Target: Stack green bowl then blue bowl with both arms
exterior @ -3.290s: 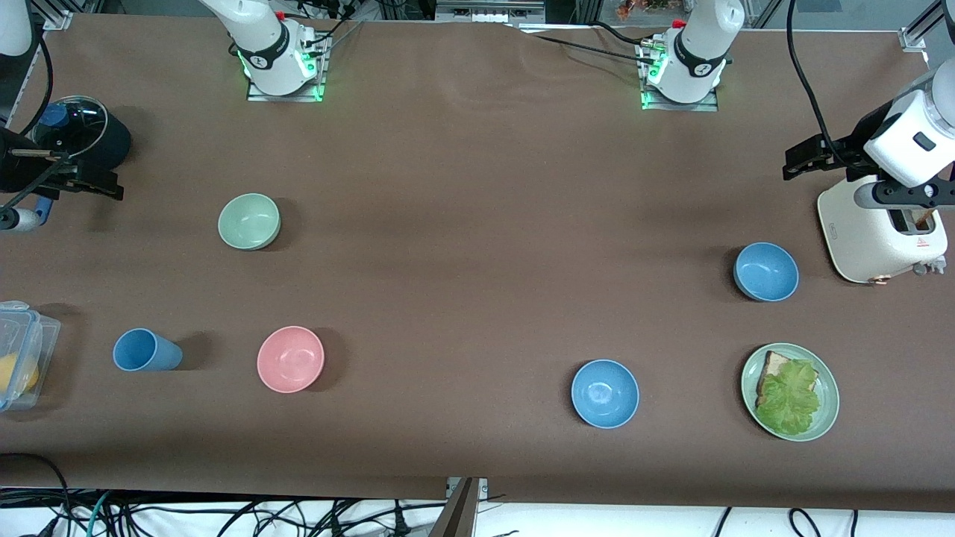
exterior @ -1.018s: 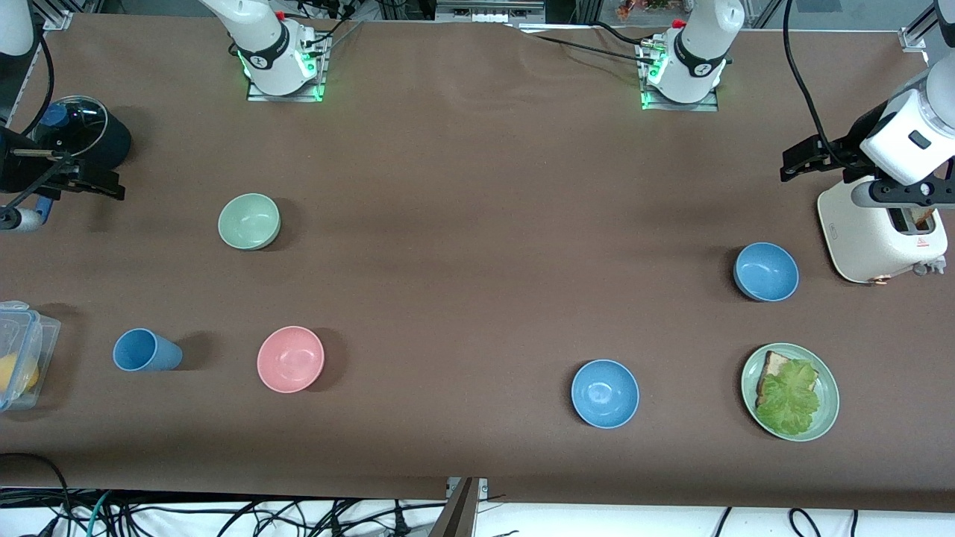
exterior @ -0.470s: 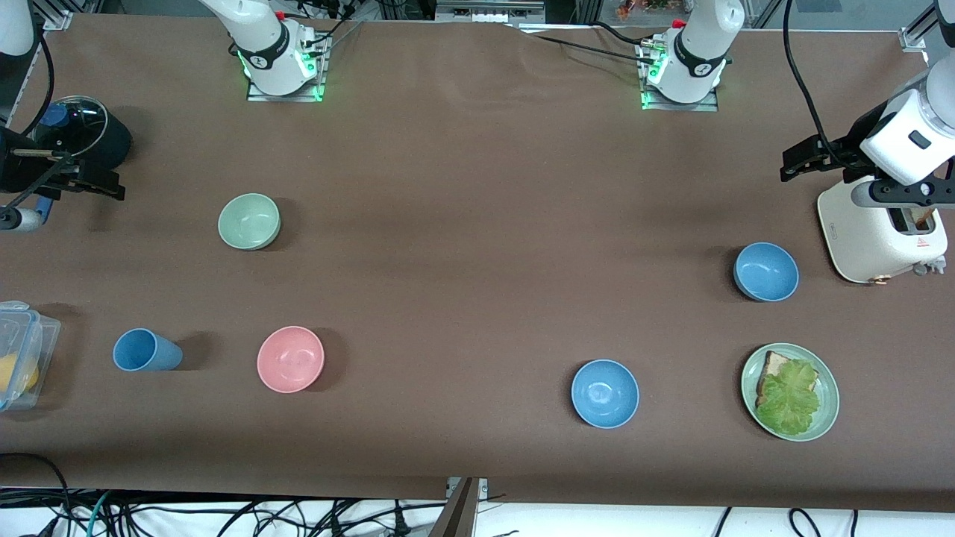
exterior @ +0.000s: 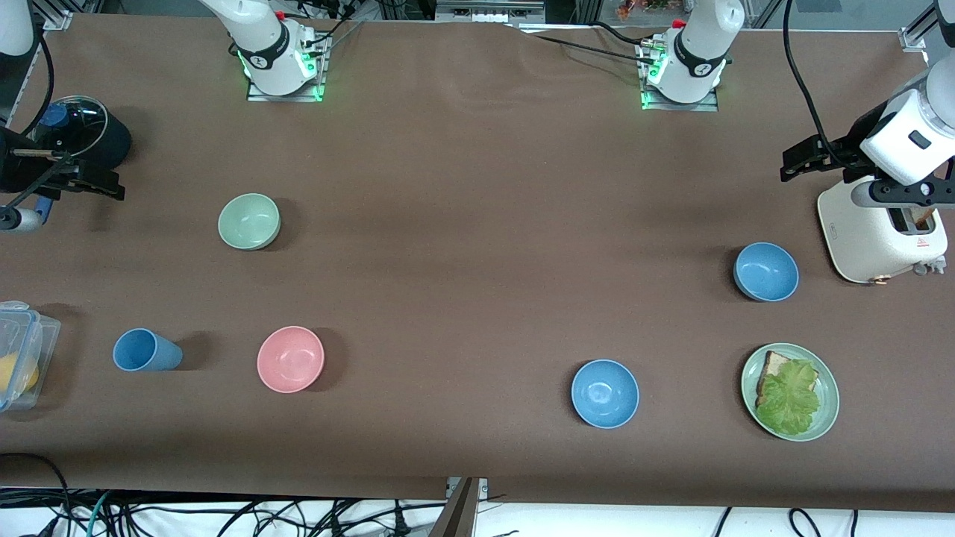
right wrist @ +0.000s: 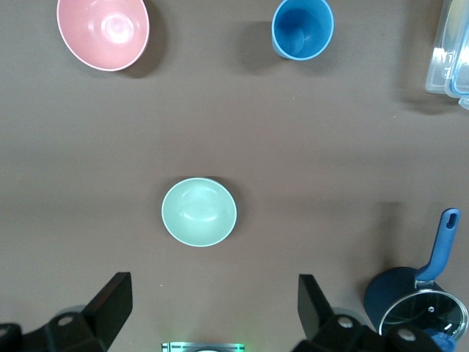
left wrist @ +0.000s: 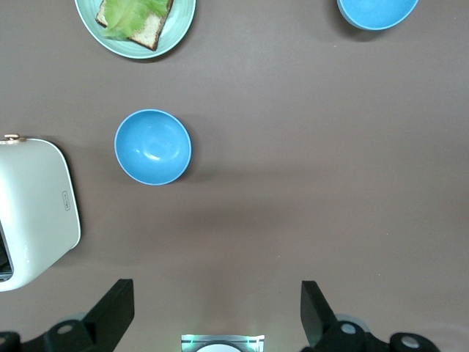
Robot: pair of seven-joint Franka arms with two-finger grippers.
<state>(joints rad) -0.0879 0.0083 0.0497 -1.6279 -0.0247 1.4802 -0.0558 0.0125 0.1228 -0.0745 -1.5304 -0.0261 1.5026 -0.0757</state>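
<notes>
The pale green bowl [exterior: 249, 221] [right wrist: 198, 212] sits upright toward the right arm's end of the table. Two blue bowls stand toward the left arm's end: one [exterior: 766, 271] [left wrist: 152, 147] beside the toaster, the other [exterior: 605, 393] [left wrist: 377, 11] nearer the front camera. My left gripper [exterior: 809, 158] [left wrist: 216, 293] hangs open and empty high over the table beside the toaster. My right gripper [exterior: 93, 183] [right wrist: 212, 287] hangs open and empty beside the dark pot. Neither gripper touches a bowl.
A pink bowl [exterior: 290, 359] and a blue cup [exterior: 145, 350] stand nearer the front camera than the green bowl. A green plate [exterior: 830, 418] holds lettuce toast. A white toaster [exterior: 880, 239], a dark pot [exterior: 78, 138] and a clear plastic box [exterior: 22, 350] line the table's ends.
The left arm's wrist has shifted slightly over the toaster since the earliest frame. Both grippers stay open, and nothing on the table has moved.
</notes>
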